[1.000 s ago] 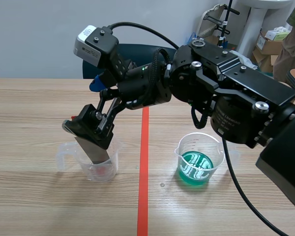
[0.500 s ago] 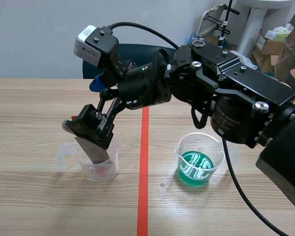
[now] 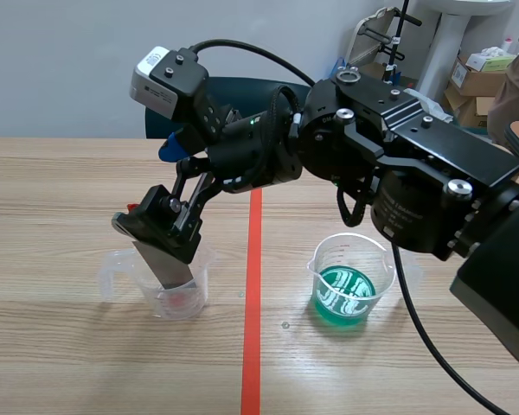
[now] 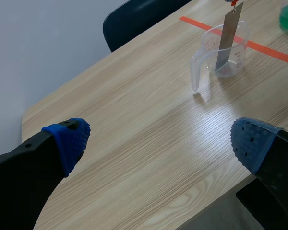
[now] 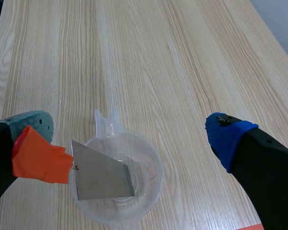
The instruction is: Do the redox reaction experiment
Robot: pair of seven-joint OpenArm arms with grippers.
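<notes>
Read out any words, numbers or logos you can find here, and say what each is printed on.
Nothing here can be read.
Right arm's joint housing: faint pale lettering, too blurred to read.
Clear beaker: scale marks on its wall, too small to read.
Cardboard box: any label is too small to read.

A metal strip (image 3: 165,264) leans inside the clear beaker (image 3: 195,291).

A lab: beaker of green liquid (image 3: 349,294), taped wooden table (image 3: 86,363).
</notes>
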